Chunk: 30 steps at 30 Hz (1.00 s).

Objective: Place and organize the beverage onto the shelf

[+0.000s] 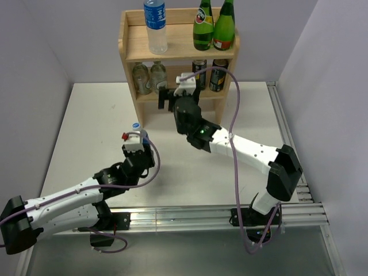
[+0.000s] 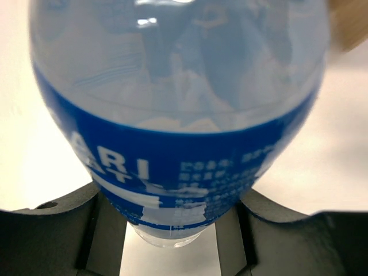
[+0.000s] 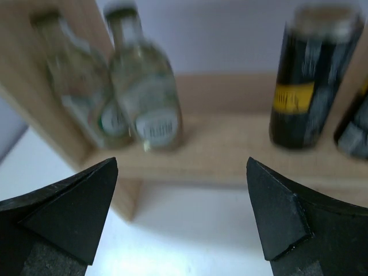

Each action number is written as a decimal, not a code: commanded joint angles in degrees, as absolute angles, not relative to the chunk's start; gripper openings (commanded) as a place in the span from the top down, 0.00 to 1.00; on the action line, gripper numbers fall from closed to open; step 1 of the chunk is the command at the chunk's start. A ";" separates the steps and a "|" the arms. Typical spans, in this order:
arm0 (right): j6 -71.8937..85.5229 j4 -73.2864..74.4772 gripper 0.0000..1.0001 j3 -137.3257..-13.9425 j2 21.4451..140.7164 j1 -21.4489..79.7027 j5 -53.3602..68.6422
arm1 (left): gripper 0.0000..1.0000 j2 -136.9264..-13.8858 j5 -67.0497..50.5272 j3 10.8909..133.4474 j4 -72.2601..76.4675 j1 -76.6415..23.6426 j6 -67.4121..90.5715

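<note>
Light natural-wood two-tier shelf unit [image 1: 179, 41]: one.
Clear plastic bottle with blue label [image 1: 156, 26]: two in all, counting the second blue-label bottle [image 1: 142, 137].
Green glass bottle with narrow neck [image 1: 203, 29]: two, counting the second green bottle [image 1: 225, 26].
Small clear glass bottle with pale label [image 1: 141, 79]: two, counting the second clear glass bottle [image 1: 158, 76].
Dark can with yellow band [image 1: 218, 76]: two, counting the second dark can [image 1: 200, 65], partly hidden.
Beverage containers altogether: eight.
White-and-black robot arm [image 1: 69, 201]: two, counting the second arm [image 1: 247, 149].
Thin purple cable [image 1: 232, 123]: two, counting the second purple cable [image 1: 157, 164].
White table top [image 1: 86, 126]: one.
</note>
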<state>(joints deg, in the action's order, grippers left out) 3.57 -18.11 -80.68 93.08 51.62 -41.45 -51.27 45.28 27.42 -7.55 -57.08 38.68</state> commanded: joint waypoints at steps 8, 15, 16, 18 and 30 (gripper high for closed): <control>22.12 -11.17 0.00 -55.84 67.18 60.80 -52.64 | 1.00 -56.23 49.39 64.05 -10.46 -56.43 14.78; 37.07 1.04 0.01 -42.38 53.98 66.09 -56.95 | 1.00 -67.40 43.96 86.20 -12.83 -50.90 4.76; 38.66 3.75 0.00 -40.97 52.66 66.62 -56.87 | 1.00 -68.72 43.34 88.13 -12.92 -49.32 3.88; 42.70 6.49 0.01 -37.45 49.23 68.02 -57.13 | 1.00 -72.58 41.24 94.37 -13.44 -47.91 1.68; 53.35 16.78 0.04 -27.16 41.04 73.04 -57.92 | 1.00 -90.78 36.82 129.36 -21.53 -40.26 -4.57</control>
